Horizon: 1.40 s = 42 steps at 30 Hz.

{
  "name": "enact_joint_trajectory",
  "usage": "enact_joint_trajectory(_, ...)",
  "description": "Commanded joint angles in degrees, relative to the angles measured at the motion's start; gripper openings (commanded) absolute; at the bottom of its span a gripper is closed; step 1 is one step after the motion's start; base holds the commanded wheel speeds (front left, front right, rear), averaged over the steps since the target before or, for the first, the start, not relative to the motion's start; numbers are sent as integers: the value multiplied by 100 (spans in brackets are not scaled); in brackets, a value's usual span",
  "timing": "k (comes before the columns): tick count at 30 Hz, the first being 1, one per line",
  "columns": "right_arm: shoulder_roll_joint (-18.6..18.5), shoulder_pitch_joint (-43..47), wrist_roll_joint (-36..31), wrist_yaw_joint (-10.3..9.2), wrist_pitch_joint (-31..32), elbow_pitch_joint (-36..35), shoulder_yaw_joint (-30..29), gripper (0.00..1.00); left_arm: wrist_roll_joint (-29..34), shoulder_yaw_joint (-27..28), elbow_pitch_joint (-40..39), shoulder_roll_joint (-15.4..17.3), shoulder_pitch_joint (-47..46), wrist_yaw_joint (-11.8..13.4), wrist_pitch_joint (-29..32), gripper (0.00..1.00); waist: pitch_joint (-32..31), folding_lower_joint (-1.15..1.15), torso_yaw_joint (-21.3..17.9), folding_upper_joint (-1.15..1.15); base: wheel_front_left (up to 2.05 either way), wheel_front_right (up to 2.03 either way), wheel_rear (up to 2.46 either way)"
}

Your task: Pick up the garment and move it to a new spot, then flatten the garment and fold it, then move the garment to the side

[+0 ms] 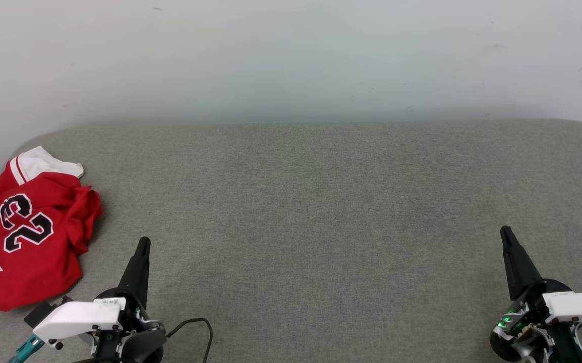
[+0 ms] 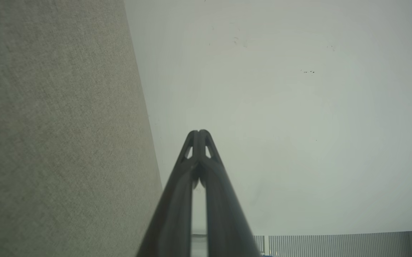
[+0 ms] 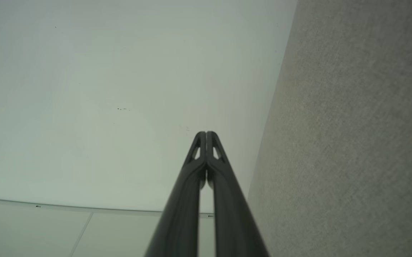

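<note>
Head view: the left gripper point(image 1: 143, 242) is seen at the lower left with its two dark fingers pressed together into a single point, and nothing is held between them. The right gripper point(image 1: 506, 232) is seen at the lower right in the same state, fingers together and empty. Both tips are pointed away from the robot, over a grey fabric surface point(image 1: 311, 227); the tips do not touch the fabric.

In the left wrist view the fingers point(image 2: 177, 200) are shown meeting at the tips, with only a narrow slit lower down between their shafts. In the right wrist view the fingers point(image 3: 227, 200) are likewise closed tip to tip. Behind each pair a pale wall and a strip of the grey fabric are seen.

The garment point(image 1: 28, 232) is laid in a crumpled heap at the far left of the surface, to the left of the left gripper and near it, but not touched by it. It is well apart from the right gripper. Its red body is turned so that the black "23" and the letters are read sideways, and a white sleeve with striped trim is shown at its far end. A dark cable point(image 1: 195, 322) is looped beside the left wrist.
</note>
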Motion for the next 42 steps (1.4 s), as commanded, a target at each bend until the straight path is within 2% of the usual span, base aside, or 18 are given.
enact_joint_trajectory(1,12,-67,-25,-2,-4,8,3,0,4,5,1,-1,-35,-23,10,0,0,0,0,0,0,0,0)
enact_joint_trajectory(42,12,-67,-26,-2,-4,8,3,0,4,6,1,-1,-35,-23,10,0,0,0,0,0,0,0,0)
